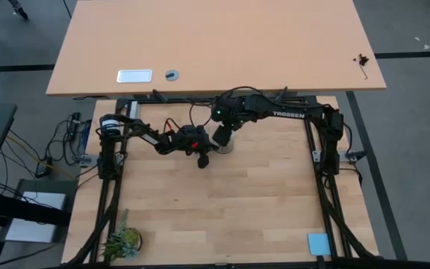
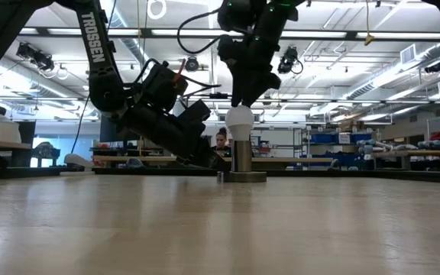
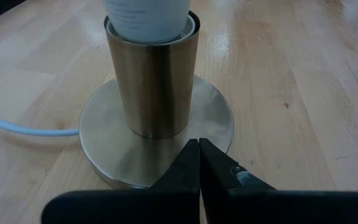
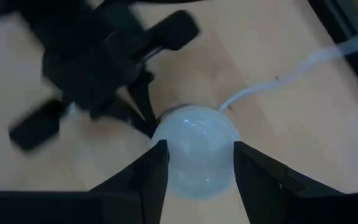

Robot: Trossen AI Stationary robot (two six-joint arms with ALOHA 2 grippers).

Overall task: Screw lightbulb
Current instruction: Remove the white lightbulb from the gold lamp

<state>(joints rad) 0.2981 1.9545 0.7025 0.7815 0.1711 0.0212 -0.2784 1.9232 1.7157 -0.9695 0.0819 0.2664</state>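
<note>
Right claw fingers flank the bulb seated in the socket on the tabletop; I judge it light, slick, fragile, best gripped gently around its widest part, left claw shut.

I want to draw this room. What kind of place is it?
Probably a robot lab or workshop. Two dark arms are mounted at a wooden table, the right gripper over a lightbulb in a metal socket. Beyond it are storage shelves and strip lights on an open ceiling.
</note>
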